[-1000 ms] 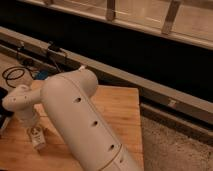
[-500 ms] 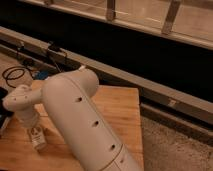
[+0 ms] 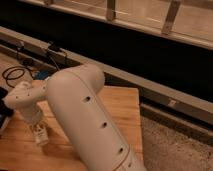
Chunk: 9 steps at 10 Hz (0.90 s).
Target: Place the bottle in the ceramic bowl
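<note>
So I'm watching the one camera feed and most of it is being eaten up by the robot's own arm (image 3: 85,117), a fat white tube running from the bottom middle up and across to the left. It's covering the middle of the wooden tabletop (image 3: 122,105), so whatever is lying under it is hidden from me.

The gripper (image 3: 38,129) is hanging down from the wrist over the left side of the tabletop, close to the left edge and toward the near-left corner. Right at its tip I'm seeing a small pale upright thing with a darker patch on it, which I'm taking for the bottle (image 3: 41,138). It's sitting at or just above the wood, directly under the gripper and touching it as far as I can make out. How the jaws are standing I honestly can't tell; they're blending into the bottle, so I'm not calling it pinched or loose.

Past the far-left corner a black cable (image 3: 12,75) is coiling on the floor, with a bit of something blue (image 3: 43,75) next to it. Something dark (image 3: 4,109) is poking in at the left border of the view, just beside the wrist. A long grey ledge (image 3: 150,82) is running along behind the far edge of the tabletop, and speckled flooring (image 3: 172,145) is showing off the right edge.
</note>
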{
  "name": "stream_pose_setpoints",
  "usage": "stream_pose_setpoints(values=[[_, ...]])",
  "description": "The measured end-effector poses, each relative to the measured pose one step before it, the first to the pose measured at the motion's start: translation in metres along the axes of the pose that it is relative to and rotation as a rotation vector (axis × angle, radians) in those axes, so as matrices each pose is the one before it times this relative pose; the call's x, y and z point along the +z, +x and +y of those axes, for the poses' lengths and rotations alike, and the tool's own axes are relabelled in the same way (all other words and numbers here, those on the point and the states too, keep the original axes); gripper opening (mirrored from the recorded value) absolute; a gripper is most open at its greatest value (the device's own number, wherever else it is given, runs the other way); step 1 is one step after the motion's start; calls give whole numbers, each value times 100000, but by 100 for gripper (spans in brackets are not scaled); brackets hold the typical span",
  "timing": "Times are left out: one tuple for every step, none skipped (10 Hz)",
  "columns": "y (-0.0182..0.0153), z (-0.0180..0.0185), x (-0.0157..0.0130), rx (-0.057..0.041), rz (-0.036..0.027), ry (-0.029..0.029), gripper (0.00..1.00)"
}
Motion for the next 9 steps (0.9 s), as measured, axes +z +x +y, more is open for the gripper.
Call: stream_pose_setpoints(values=[[125,-1168,-2180,2282,-2540,1056,0],[297,-1686,-2792,3305,-3050,980,0],[315,-1458,-1646,2423,-2132,787,0],[917,-2369,-1954,4029,-2504,1017,0],[1093,-2173,-1302,3910,-2274,562,0],[876,-1740,-978,3116,-2101,429,0],[616,-1107,-582,2127,-1131,196,0],[86,-278,-107,355,-327,177,0],[26,141,13,-273,-15,-58,0]])
